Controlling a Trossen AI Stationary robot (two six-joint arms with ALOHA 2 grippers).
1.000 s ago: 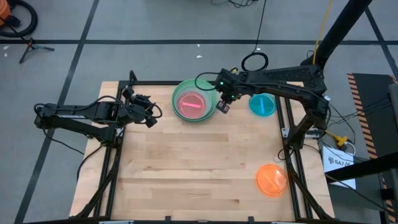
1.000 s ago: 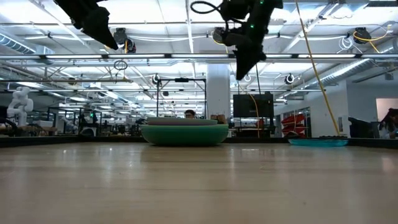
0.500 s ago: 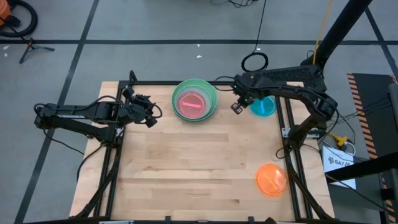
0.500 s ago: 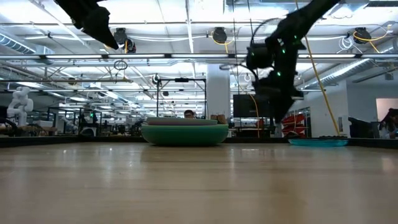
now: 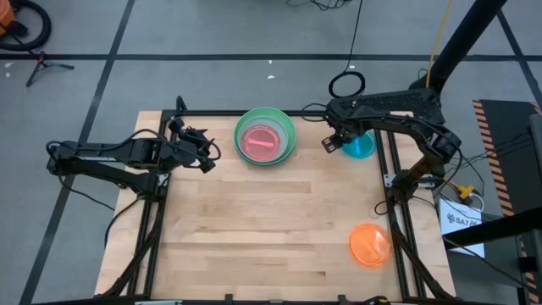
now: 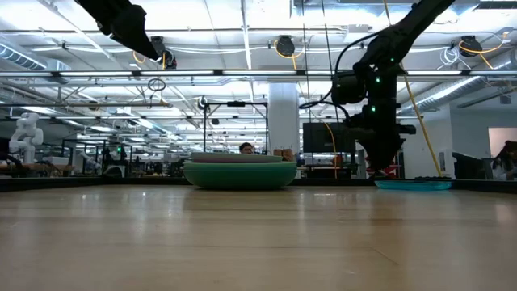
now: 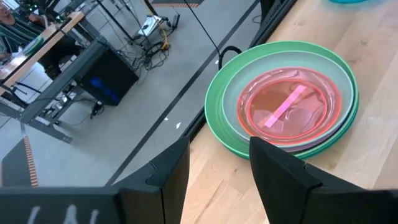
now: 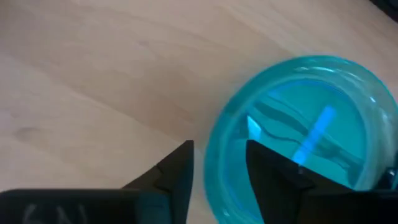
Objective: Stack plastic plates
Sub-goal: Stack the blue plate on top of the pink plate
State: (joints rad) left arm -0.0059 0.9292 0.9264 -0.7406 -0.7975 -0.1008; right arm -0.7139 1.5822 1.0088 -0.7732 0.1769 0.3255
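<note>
A stack of plastic plates (image 5: 286, 127) rests on the table at the far middle, green ones below and a translucent pink one (image 7: 286, 106) on top. A small blue plate (image 5: 362, 146) lies flat at the far right, and an orange plate (image 5: 370, 244) lies near the front right. My right gripper (image 8: 219, 177) is open and points down over the blue plate's left rim (image 8: 214, 149), one finger outside the rim and one over the inside. My left gripper (image 7: 217, 168) hangs open and holding nothing, left of the stack.
A dark metal frame (image 5: 388, 169) borders the table's sides and back. Bare wood (image 5: 262, 229) spreads across the middle and front left. A black cable loop (image 5: 345, 84) hangs in the air beyond the far edge.
My right gripper has swung from beside the stack toward the table's right edge and gone down, tipping steeper, until it stands low over the blue plate's left rim. The plates have kept their places.
</note>
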